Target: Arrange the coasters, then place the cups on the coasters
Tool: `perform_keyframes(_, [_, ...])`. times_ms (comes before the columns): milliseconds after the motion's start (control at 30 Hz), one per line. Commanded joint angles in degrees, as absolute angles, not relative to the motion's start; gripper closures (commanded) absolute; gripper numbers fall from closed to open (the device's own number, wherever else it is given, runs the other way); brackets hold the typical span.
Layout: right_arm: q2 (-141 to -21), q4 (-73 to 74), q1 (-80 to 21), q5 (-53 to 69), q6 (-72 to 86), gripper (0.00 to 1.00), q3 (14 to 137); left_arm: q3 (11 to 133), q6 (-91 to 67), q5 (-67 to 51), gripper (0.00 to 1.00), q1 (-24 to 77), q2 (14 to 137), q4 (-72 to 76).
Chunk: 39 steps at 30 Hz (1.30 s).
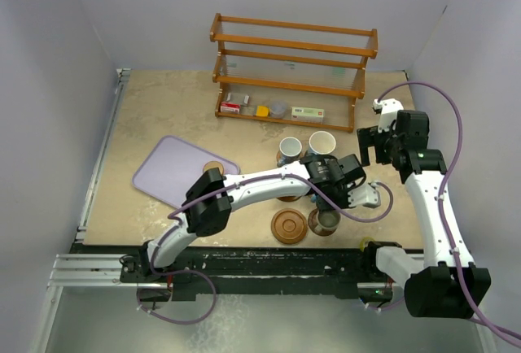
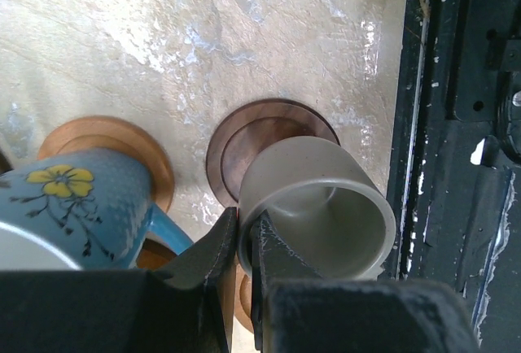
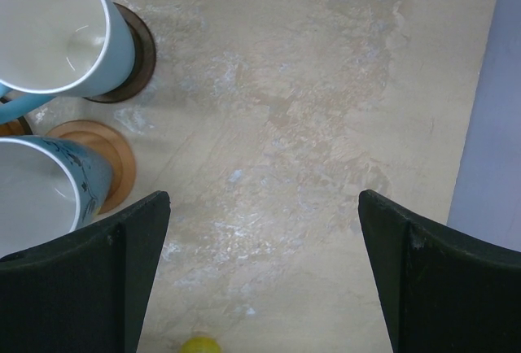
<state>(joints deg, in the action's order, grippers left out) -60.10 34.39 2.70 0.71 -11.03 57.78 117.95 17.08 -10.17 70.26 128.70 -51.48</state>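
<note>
Fingers [image 2: 207, 247] of the left pincer [image 2: 244, 227] are clenched on the wall of the grey-green cup [image 2: 326, 207], one inside the rim, one outside. That cup sits over a dark brown coaster [image 2: 260, 133] near the front of the surface [image 2: 163, 36]; whether its base rests on the disc I cannot tell. Crowding it on one side is a flowered blue cup [image 2: 81, 198] on a light brown coaster [image 2: 122, 137], its handle just beside the outer finger. On the other side runs the black rail [image 2: 456, 125]. From above, a grooved coaster [image 1: 289, 226] lies just beside the gripped cup. The right pincer [image 3: 262, 202] hangs released, jaws wide apart over the surface, near a plain pale blue cup [image 3: 57, 28] on another dark coaster [image 3: 140, 52]. Farther back lie a lavender tray [image 1: 175, 176] and a wooden rack [image 1: 293, 44].
</note>
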Motion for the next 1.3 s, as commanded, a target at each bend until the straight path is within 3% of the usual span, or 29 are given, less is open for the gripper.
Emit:
perform_keyframes(0, [-59.2,34.4,2.9,0.2,-10.4,0.0,59.2,121.3,17.3,-10.5,0.97,70.6,129.6,-50.6])
perform_keyframes(633, [-58.4,34.4,3.0,1.4,-10.3,0.0,59.0,121.8,19.3,-9.2,0.96,70.4,133.2,-52.2])
perform_keyframes(800, [-58.3,34.4,3.0,1.7,-10.3,0.0,59.0,123.3,19.5,-9.3,0.88,70.4,133.9,-53.3])
perform_keyframes(967, [-58.2,34.4,3.0,1.8,-10.3,0.0,59.1,125.3,19.6,-9.5,0.72,70.4,133.4,-54.8])
perform_keyframes(1267, [-58.1,34.4,3.0,1.8,-10.4,0.0,59.0,127.4,20.3,-12.5,0.6,70.4,128.4,-58.1])
